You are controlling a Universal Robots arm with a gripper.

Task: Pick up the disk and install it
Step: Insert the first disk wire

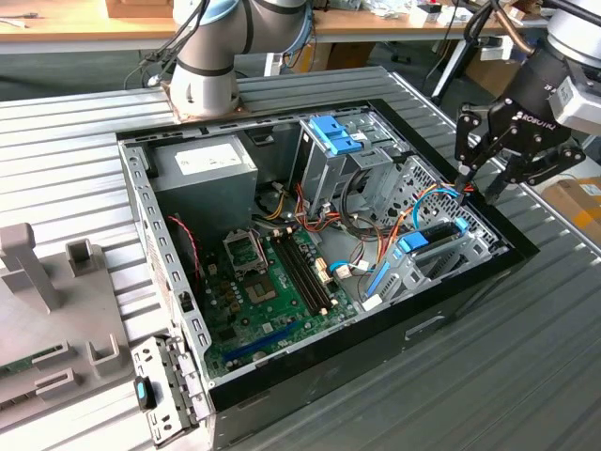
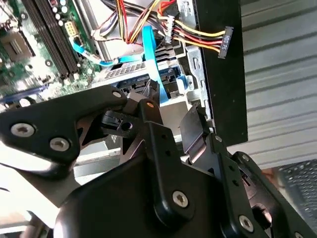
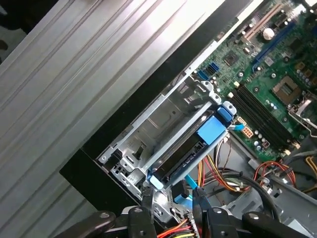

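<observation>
Hovering above the open case (image 1: 376, 349) at the exterior view's right, my gripper (image 1: 477, 186) hangs with its black fingers parted and nothing clamped between them. The disk (image 1: 434, 240) lies slotted in the low sheet-metal bay (image 1: 481, 246) just beneath it. In that view I see a dark slab edged by a light blue plastic bracket.

In the first wrist view the disk (image 3: 190, 148) is flat in the bay (image 3: 163, 116), with a broad blue tab at one end. Its dark face is mostly hidden under the bay's stamped, perforated rails. A thin blue cable (image 3: 189, 182) passes between the fingertips (image 3: 147, 197) there. I cannot tell whether it touches either one.

In the second wrist view the gripper (image 2: 168, 113) is matte black linkage plates with bright screw heads. They cover most of the bay. A flat blue ribbon (image 2: 148, 49) drops behind them, and a red, yellow and black wire bundle (image 2: 198, 37) ends in a dark plug against the case's black wall.

The motherboard (image 1: 272, 291) is green, with long dark slots. The tabletop (image 1: 84, 160) is ribbed grey metal.
</observation>
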